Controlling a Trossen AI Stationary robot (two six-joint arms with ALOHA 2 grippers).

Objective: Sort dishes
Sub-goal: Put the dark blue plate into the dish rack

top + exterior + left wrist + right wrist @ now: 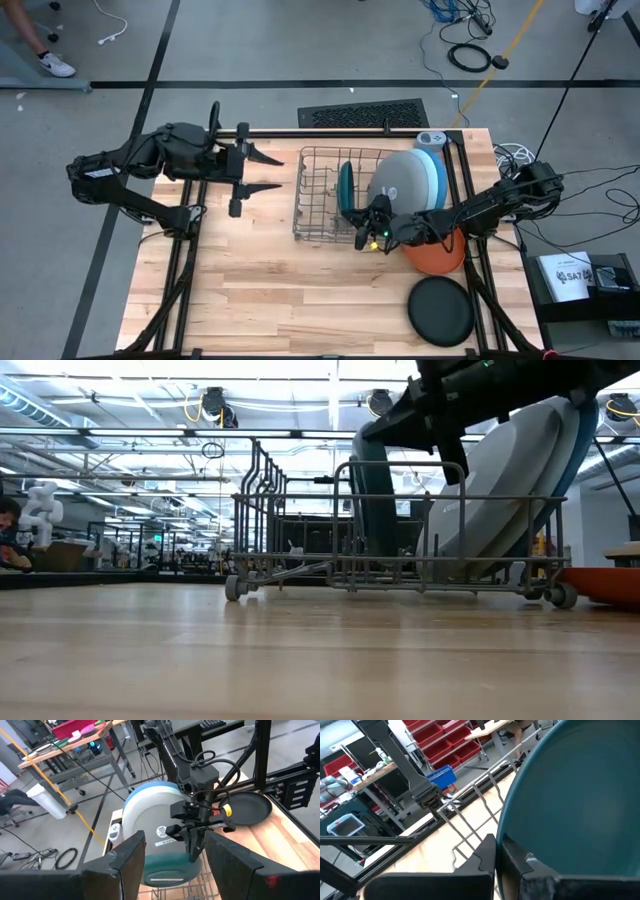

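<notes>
the right gripper (372, 228) is down at the wire rack (318, 200), its fingers pinched together on the edge of the teal plate (346, 187), which stands upright in a slot near the middle of the rack. the left gripper (274, 172) waits just beside the rack's far end, its fingers spread apart and holding nothing.

the other dishes sit on the right arm's side: a grey plate (398, 180) leans in the rack with a pale blue plate (436, 176) behind it, an orange plate (437, 256) lies on the table partly under that arm, and a black plate (441, 309) lies flat near the table's front corner.

what worries me is that thin grip on the rim. if the arm twists or lifts at an angle, the teal plate could slip, tip against the grey one, or catch on a wire and drag the rack along. letting go before it is seated could leave it leaning loose.

the right wrist view shows the closed fingers tight on the plate's edge, which the overhead view only hints at. the low view shows the teal plate standing upright between the wires while the grey one slants. only the overhead view takes in the orange and black plates together.
</notes>
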